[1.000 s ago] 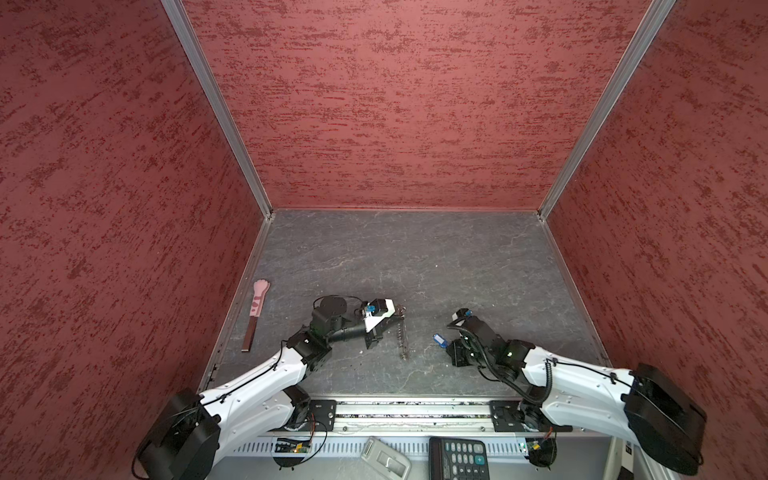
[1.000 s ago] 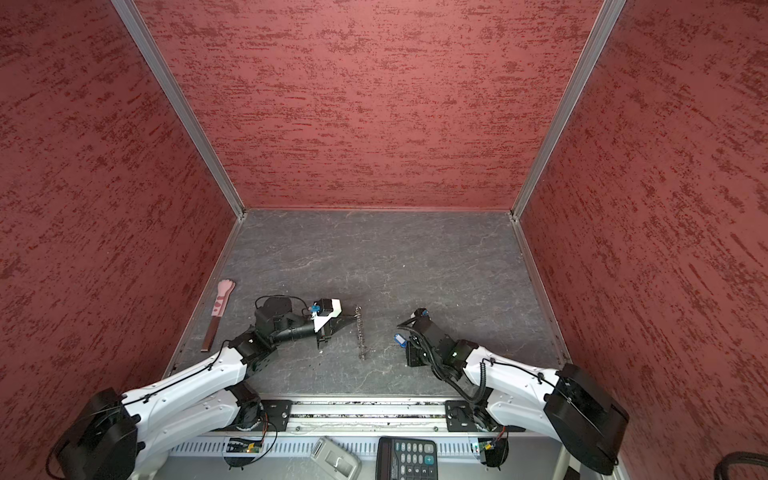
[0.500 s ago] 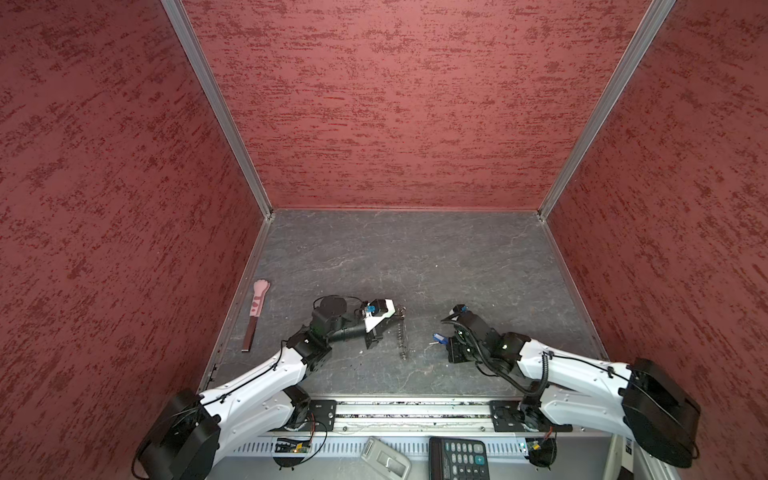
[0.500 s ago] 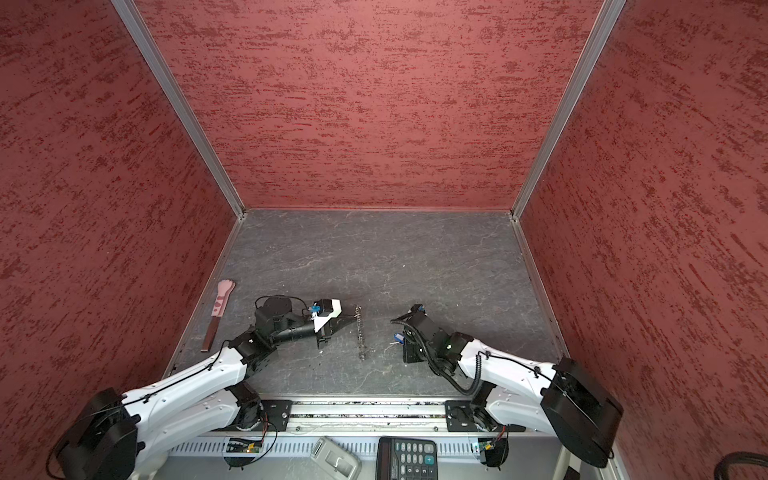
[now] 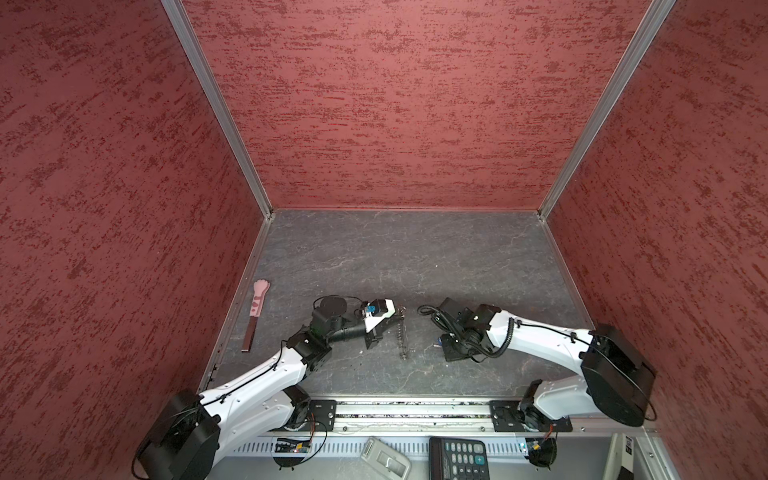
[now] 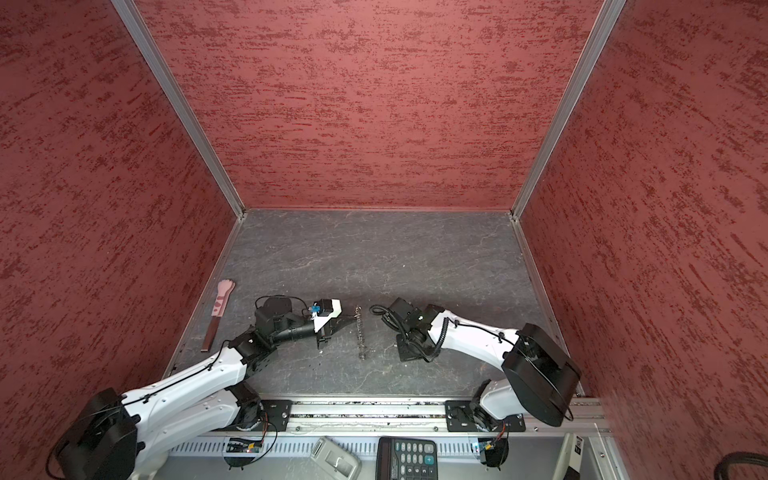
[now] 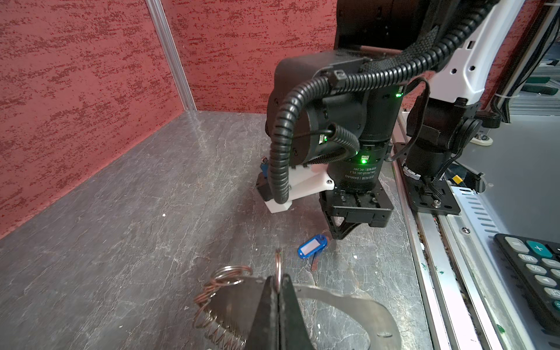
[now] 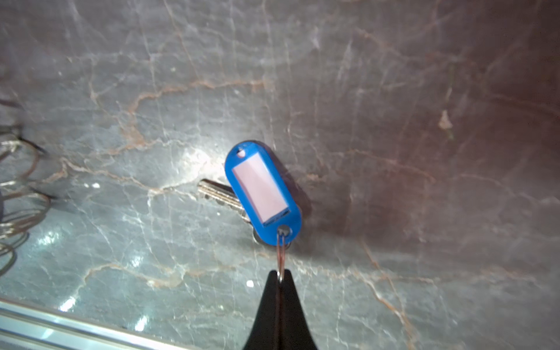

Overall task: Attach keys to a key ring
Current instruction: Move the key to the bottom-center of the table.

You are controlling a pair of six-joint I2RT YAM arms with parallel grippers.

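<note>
Keys (image 8: 263,194) are gripped by their small ring in the right claw (image 8: 280,277); left claw (image 7: 278,280) clamps the key ring (image 7: 231,269).

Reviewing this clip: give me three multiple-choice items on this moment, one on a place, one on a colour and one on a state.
1. Where does the pink paw-tipped stick lie?
A. at the left edge of the table
B. between the two grippers
C. under the right arm

2. What colour is the body of the key tag?
A. red
B. blue
C. green

3. How does the right gripper stand?
A. open, above the tag
B. shut on the tag's small ring
C. shut on nothing

Key:
1. A: in both top views the stick lies along the left edge, apart from both arms.
2. B: the right wrist view shows a blue body around a pale label.
3. B: in the right wrist view the fingertips meet on the thin ring that passes through the tag's hole.
</note>
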